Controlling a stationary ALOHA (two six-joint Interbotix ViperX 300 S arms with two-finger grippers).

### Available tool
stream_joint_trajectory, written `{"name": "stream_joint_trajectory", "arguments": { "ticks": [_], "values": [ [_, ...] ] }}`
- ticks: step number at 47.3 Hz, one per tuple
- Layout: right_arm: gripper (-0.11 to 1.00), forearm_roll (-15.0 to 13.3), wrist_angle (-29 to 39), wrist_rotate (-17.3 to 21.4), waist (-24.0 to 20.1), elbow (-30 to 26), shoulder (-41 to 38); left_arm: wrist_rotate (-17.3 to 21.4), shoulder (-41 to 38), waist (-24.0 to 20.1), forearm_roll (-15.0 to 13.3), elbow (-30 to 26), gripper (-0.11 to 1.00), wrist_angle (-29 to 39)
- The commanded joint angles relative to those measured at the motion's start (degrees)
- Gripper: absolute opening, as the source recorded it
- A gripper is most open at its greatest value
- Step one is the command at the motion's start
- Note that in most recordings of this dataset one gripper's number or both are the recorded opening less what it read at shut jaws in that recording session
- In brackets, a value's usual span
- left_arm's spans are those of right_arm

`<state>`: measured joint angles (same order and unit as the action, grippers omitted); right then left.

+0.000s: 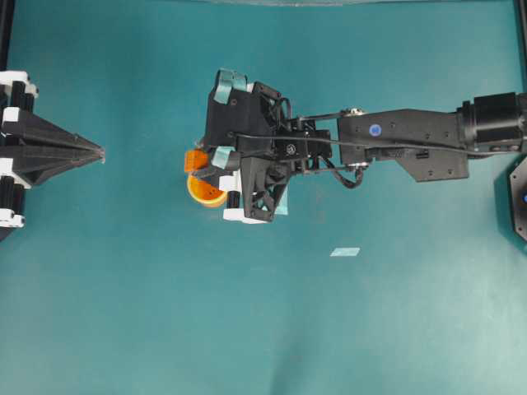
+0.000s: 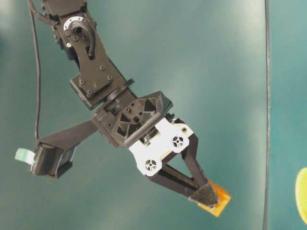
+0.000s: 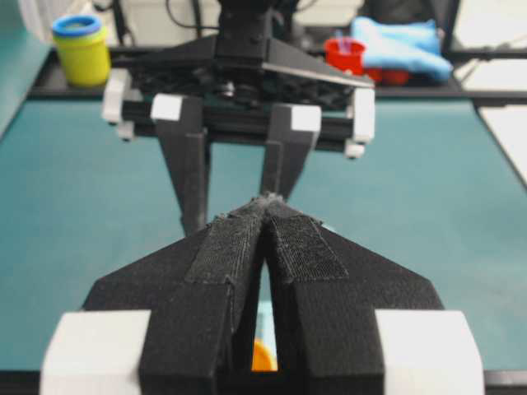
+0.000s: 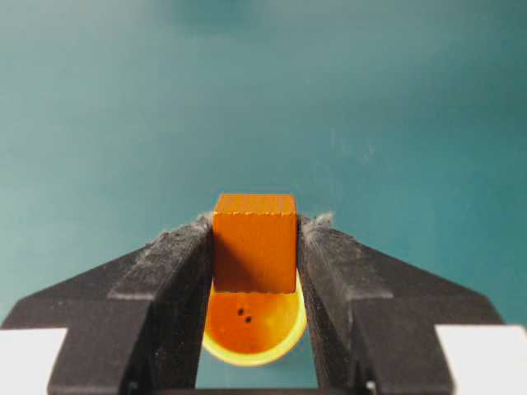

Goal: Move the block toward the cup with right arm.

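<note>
The orange block (image 1: 194, 160) is clamped between the fingers of my right gripper (image 1: 200, 165), near the middle of the table. In the right wrist view the block (image 4: 255, 243) sits at the fingertips of the right gripper (image 4: 255, 224), with the yellow-orange cup (image 4: 251, 329) just below and behind it. From overhead the cup (image 1: 205, 191) appears beside the raised block and is half hidden under the gripper. The table-level view shows the block (image 2: 217, 200) at the fingertips. My left gripper (image 1: 92, 154) rests shut and empty at the left edge; its own view shows its tips (image 3: 265, 202) together.
A pale tape piece (image 1: 345, 252) lies on the teal mat below the right arm. Beyond the table's far edge in the left wrist view stand a yellow tub with a blue lid (image 3: 81, 49), a red cup (image 3: 346, 54) and a blue cloth (image 3: 402, 39).
</note>
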<state>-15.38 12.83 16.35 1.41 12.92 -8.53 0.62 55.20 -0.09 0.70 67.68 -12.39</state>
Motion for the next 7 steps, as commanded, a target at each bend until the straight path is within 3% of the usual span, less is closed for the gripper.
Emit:
{"name": "stream_joint_trajectory", "arguments": {
  "ticks": [1, 7],
  "values": [
    [0.39, -0.1, -0.4, -0.1, -0.3, -1.4, 1.1, 0.0, -0.4, -0.1, 0.2, -1.7, 0.00, -0.4],
    [0.39, -0.1, -0.4, -0.1, -0.2, -1.4, 1.1, 0.0, -0.5, -0.1, 0.2, -1.7, 0.00, -0.3]
  ]
}}
